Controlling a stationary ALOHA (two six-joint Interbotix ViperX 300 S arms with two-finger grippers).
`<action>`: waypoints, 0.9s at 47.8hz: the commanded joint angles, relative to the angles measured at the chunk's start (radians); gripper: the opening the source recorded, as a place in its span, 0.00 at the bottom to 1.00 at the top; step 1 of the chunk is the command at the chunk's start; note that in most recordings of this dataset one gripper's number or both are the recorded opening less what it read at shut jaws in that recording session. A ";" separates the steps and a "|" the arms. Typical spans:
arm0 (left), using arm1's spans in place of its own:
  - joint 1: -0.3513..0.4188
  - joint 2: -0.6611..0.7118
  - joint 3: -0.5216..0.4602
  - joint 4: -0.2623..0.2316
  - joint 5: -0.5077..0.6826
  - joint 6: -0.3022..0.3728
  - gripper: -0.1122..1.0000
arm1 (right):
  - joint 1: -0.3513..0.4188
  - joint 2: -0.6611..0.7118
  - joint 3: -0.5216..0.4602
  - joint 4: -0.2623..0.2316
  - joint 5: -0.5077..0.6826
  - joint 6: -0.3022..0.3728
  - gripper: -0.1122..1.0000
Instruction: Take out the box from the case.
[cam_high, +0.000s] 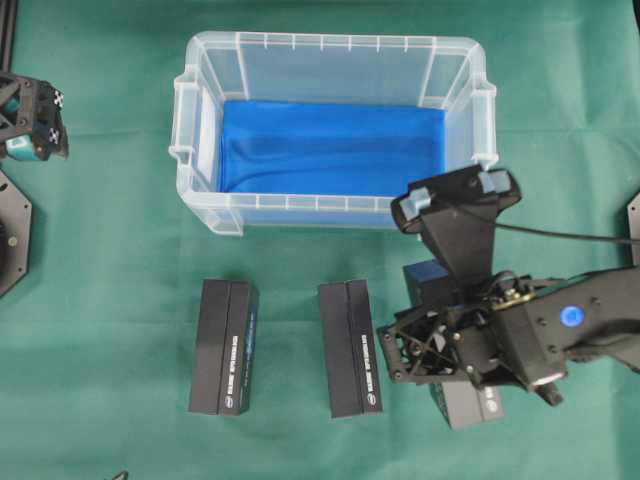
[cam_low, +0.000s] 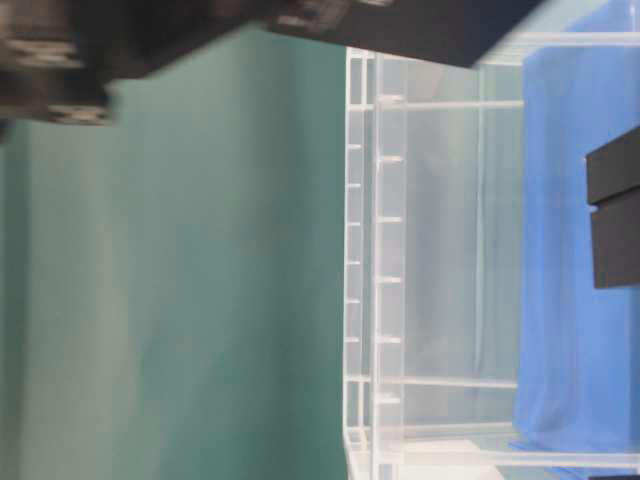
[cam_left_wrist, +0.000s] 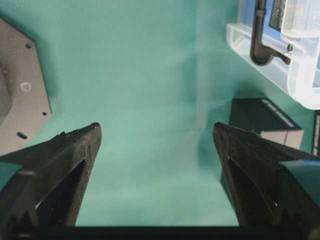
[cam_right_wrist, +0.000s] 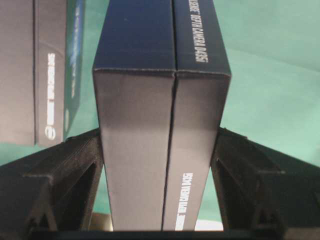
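A green cloth (cam_high: 110, 230) covers the surface (smooth, hardly a wrinkle), reaching every edge of the overhead view.

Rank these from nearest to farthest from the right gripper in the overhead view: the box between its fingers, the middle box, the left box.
From the right gripper:
1. The box between its fingers, clamped in the jaws, lower right.
2. The middle box, just to its left on the cloth.
3. The left box, farther left.

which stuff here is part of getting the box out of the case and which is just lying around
In the job: case; box clamped in the right gripper.
Lying about: two boxes on the cloth; the left gripper, open and idle.
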 joint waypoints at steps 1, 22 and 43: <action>0.000 -0.002 -0.008 0.003 -0.003 0.002 0.93 | 0.003 -0.014 0.049 0.014 -0.086 0.020 0.70; -0.002 -0.002 -0.009 0.003 -0.003 0.005 0.93 | 0.002 -0.014 0.219 0.075 -0.351 0.026 0.70; -0.002 -0.002 -0.009 0.002 -0.003 0.006 0.93 | 0.002 -0.028 0.252 0.094 -0.388 0.021 0.70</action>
